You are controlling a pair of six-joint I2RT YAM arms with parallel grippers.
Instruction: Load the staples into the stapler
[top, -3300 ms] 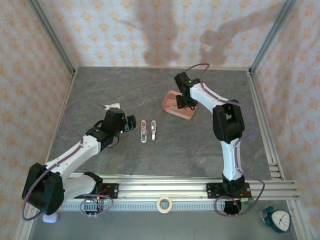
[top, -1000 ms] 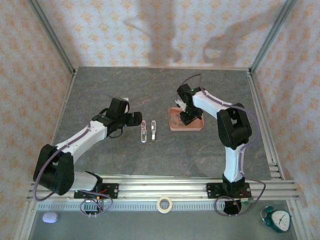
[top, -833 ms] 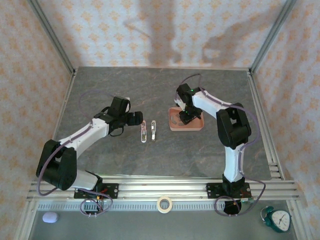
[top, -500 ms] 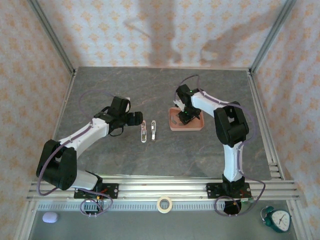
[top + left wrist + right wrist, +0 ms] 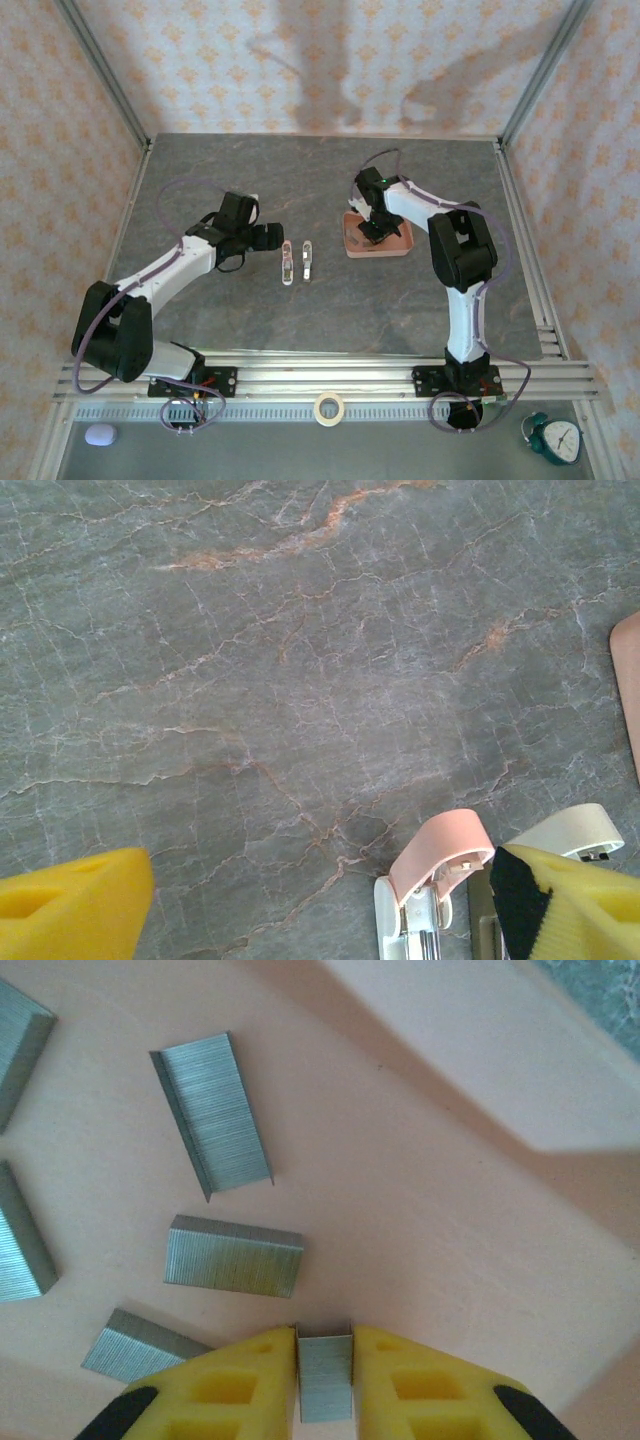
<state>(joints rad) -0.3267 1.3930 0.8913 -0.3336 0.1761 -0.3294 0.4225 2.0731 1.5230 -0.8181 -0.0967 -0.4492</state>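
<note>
In the right wrist view, several dark grey strips of staples (image 5: 232,1255) lie loose in the pink tray (image 5: 480,1210). My right gripper (image 5: 325,1360) is shut on one short strip (image 5: 325,1380), held upright between the yellow fingertips (image 5: 230,1385) just above the tray floor. From above, the right gripper (image 5: 370,228) stands inside the tray (image 5: 398,246). Two small staplers, one pink and one white, lie side by side on the table. My left gripper (image 5: 268,237) is open just left of them. In the left wrist view the pink stapler (image 5: 440,852) lies near the right finger (image 5: 575,900).
Patterned walls and metal frame posts close in the grey stone table (image 5: 250,180). By the near rail lie a tape roll (image 5: 328,407), a green clock (image 5: 555,438) and a small white object (image 5: 99,434). Bare table stretches in front of the staplers.
The tray, turned askew earlier, now lies straight and a little farther right. My left gripper has come closer to the staplers. The right gripper has shifted slightly inside the tray.
</note>
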